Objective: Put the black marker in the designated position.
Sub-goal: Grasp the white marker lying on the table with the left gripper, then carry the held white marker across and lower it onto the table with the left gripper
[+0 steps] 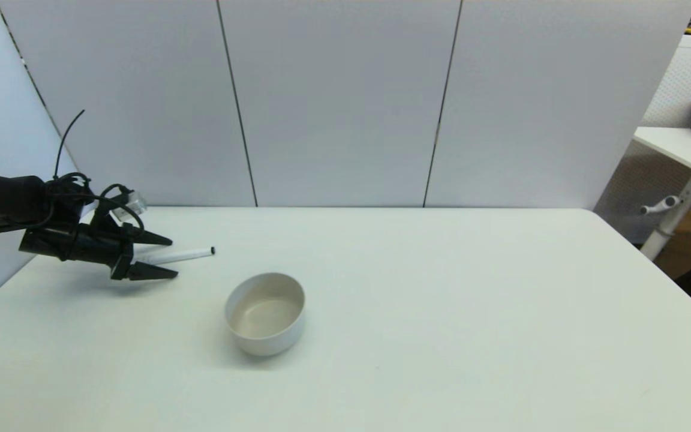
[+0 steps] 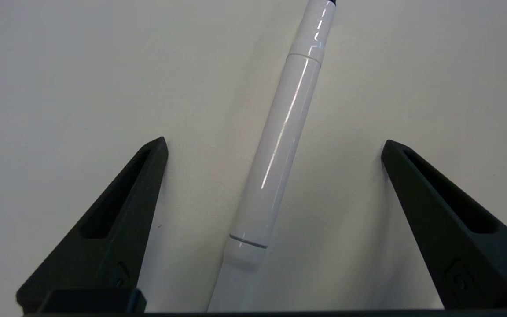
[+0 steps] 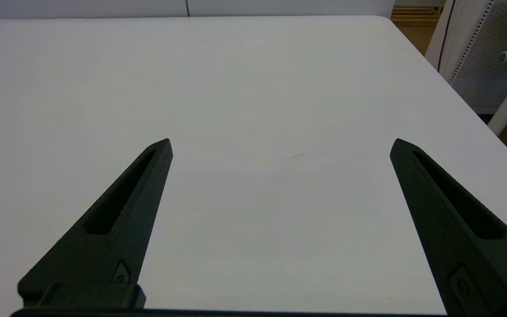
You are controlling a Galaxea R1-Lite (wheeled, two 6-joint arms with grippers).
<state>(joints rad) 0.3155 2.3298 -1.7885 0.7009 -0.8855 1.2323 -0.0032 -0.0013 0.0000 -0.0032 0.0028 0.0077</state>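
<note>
Left gripper (image 1: 173,257) low over the far-left part of the white table (image 1: 441,336), arm reaching in from the left edge. Jaws spread wide, one finger either side of the black marker (image 1: 179,255), neither finger touching it.

Marker lies flat on the table, white barrel, small black tip showing at the end that points toward the table's middle. Its other end runs back between the fingers toward the gripper body. Left wrist view: barrel (image 2: 280,145) sits in the gap, angled a little, clear table on both sides of it.

White bowl (image 1: 266,313) stands upright nearer the robot, to the right of the marker and apart from it.

Right gripper (image 3: 280,143) out of the head view; its own camera shows jaws spread over bare table, holding nothing.
</note>
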